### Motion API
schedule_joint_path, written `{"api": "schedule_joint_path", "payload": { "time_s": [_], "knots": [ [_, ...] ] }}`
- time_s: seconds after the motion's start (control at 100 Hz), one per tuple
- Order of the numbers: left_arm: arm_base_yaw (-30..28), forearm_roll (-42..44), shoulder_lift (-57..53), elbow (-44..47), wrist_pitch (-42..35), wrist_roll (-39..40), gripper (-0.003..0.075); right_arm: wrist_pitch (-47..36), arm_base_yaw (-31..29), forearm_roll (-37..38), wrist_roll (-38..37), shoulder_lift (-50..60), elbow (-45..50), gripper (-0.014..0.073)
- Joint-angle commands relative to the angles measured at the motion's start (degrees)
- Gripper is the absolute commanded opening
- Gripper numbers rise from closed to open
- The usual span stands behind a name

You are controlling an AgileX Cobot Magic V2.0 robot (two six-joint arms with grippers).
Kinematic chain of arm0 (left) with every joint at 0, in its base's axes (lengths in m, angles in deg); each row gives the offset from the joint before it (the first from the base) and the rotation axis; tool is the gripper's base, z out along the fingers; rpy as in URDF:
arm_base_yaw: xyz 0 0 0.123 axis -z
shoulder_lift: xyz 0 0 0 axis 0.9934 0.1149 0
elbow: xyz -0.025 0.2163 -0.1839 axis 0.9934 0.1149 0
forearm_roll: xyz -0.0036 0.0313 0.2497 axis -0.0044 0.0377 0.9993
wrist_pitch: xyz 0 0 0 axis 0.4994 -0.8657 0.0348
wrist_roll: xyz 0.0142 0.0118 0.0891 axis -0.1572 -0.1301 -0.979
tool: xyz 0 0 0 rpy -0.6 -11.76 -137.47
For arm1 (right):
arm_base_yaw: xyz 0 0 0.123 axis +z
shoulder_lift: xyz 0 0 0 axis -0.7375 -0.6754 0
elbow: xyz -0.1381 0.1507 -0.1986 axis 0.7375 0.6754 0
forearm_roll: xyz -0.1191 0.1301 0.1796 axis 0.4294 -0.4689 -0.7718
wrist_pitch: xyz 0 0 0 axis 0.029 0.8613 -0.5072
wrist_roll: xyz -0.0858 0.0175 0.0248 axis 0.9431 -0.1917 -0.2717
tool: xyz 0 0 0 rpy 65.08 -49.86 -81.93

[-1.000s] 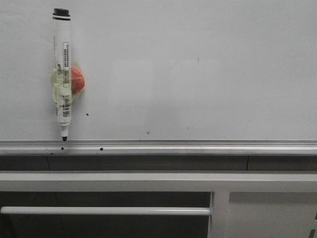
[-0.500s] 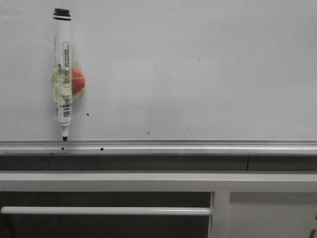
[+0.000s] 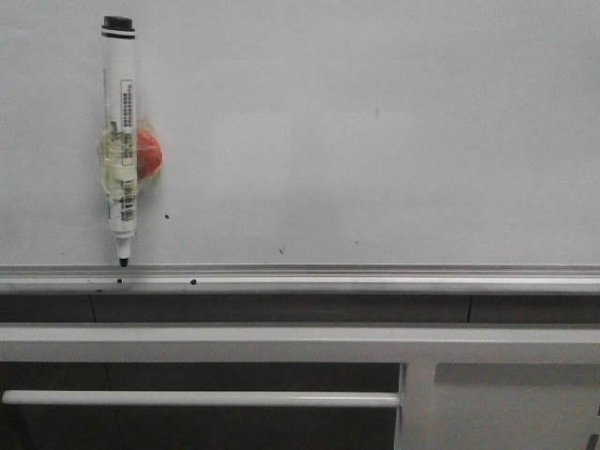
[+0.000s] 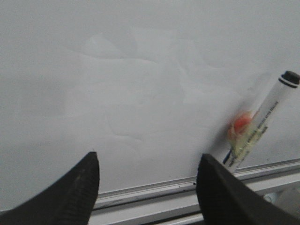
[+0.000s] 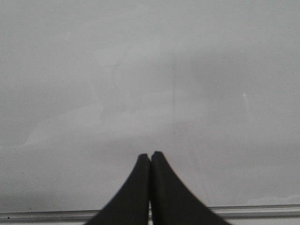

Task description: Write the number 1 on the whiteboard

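The whiteboard (image 3: 375, 141) fills the front view, pale and glossy, with a ribbed silver edge rail (image 3: 375, 278) along its near side. A white marker (image 3: 120, 141) with a black end cap and a red-orange magnet taped to it lies on the board at the left, its black tip at the rail. No number 1 stroke shows on the board. My left gripper (image 4: 145, 180) is open and empty above the board (image 4: 140, 84); the marker (image 4: 260, 124) lies to its side. My right gripper (image 5: 150, 157) is shut and empty over bare board (image 5: 150, 70). Neither gripper shows in the front view.
A few small dark specks (image 3: 167, 217) dot the board near the rail. Below the rail stands a white metal frame (image 3: 281, 342) with a horizontal bar (image 3: 197, 398) and dark openings.
The view has shifted by a pixel or two; nothing else has visibly changed.
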Motion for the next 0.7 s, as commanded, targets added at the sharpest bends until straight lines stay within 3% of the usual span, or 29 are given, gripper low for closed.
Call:
{"api": "schedule_joint_path", "payload": {
  "time_s": [0.0,0.09,0.69],
  "knots": [
    [2.71,-1.36,1.31,-0.53,-6.17,-0.10,0.0365,-3.89,-0.04,0.15,0.85,-1.21,-1.33,-0.0064],
    [5.81,-2.27,3.40,0.13,-8.61,-0.10,0.0332,-3.89,-0.04,0.15,0.85,-1.21,-1.33,-0.0064],
    [32.10,-6.66,32.04,0.23,-39.02,0.01,0.0332,-2.41,-0.04,0.37,0.85,-1.21,-1.33,-0.0064]
  ]
}}
